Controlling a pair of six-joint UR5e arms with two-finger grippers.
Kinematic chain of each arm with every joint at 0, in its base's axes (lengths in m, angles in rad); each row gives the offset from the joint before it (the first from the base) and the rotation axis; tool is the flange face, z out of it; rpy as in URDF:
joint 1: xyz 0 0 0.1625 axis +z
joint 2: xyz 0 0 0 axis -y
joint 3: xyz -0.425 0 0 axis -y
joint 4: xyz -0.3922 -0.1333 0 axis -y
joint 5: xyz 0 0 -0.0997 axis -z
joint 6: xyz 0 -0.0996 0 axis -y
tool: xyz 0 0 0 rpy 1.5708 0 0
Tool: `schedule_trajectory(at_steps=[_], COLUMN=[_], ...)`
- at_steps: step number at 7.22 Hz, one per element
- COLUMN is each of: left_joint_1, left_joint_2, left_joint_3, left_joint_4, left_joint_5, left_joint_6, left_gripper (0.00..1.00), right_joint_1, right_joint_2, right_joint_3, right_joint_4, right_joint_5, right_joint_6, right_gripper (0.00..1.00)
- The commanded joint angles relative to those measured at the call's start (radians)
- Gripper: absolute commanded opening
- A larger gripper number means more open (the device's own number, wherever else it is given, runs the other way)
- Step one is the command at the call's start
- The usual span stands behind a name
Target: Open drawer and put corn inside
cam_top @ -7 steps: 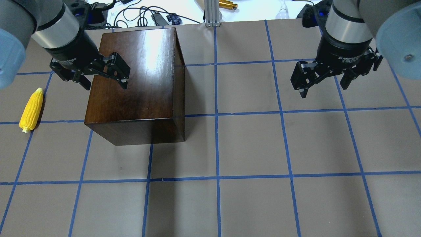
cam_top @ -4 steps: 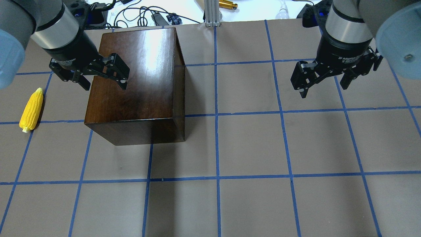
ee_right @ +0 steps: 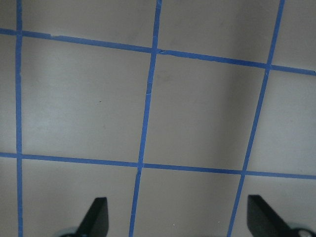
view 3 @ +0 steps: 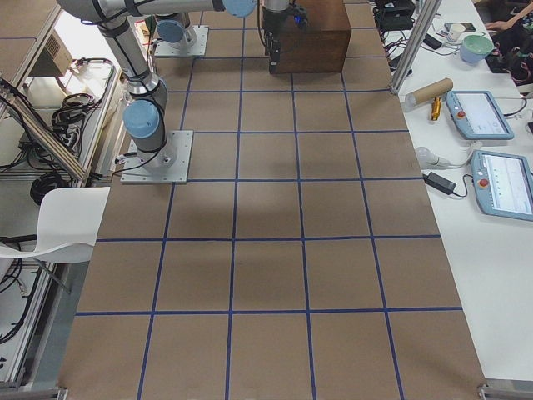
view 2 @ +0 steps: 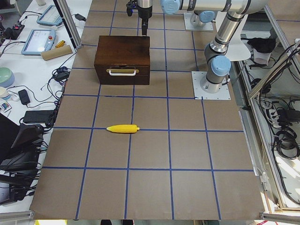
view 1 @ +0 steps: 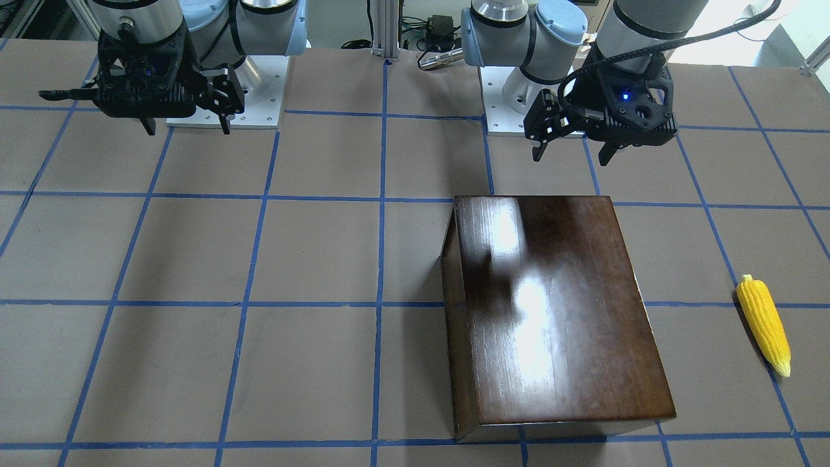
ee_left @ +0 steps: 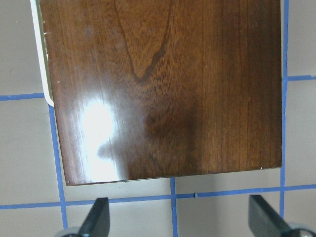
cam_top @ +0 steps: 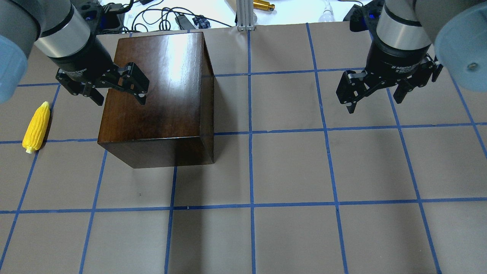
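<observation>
while the drawer [view 2: 123, 77] sits pushed flush into the glossy dark-brown wooden box [cam_top: 159, 95], its pale metal pull [view 2: 123, 71] shows only in the exterior left view, on the box face that looks toward the robot's left. the corn [cam_top: 36, 127] lies flat on the bench [cam_top: 289, 171] on that same side, well apart from the box and touching nothing but the brown surface. its tapered tip points away from the robot and its blunt stub end toward it, and the cob runs just beside one of the blue tape lines [cam_top: 251, 167] that mark the bench in squares.

the left pincer [cam_top: 121, 101] hangs in the air over the box, near the corn-side edge of the top in the overhead view, with its fingers [ee_left: 98, 219] spread wide and nothing between them. its wrist camera looks straight down on the shiny wood grain, with one edge of the top and a strip of bench just inside the two fingertips. how high it hangs above the wood cannot be told.

the right pincer [cam_top: 373, 105] hangs over bare bench on the robot's right, well apart from box and corn. it too is spread and empty, and its fingers [ee_right: 96, 217] frame only tape lines and brown bench in the wrist view
</observation>
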Motion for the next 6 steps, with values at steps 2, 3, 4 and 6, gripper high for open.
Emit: schedule_trajectory(at_steps=[2,3,4,6], left_joint_1=[0.002,0.0,0.002,0.011], left_joint_2=[0.0,0.0,-0.001,-0.011], left_joint_3=[0.001,0.001,0.001,0.009], left_joint_4=[0.0,0.001,0.006,0.009], left_joint_5=[0.0,0.0,0.0,0.0], left_joint_6=[-0.002,-0.002,-0.002,0.001], left_gripper=[1.0,1.0,1.0,1.0], right_joint_1=[0.0,0.0,0.0,0.0], right_joint_2=[0.001,-0.001,-0.001,0.001], right_joint_3=[0.0,0.0,0.0,0.0], right_joint_4=[0.0,0.0,0.0,0.0], right_joint_5=[0.0,0.0,0.0,0.0], right_joint_6=[0.0,0.0,0.002,0.0], right_gripper=[1.0,1.0,1.0,1.0])
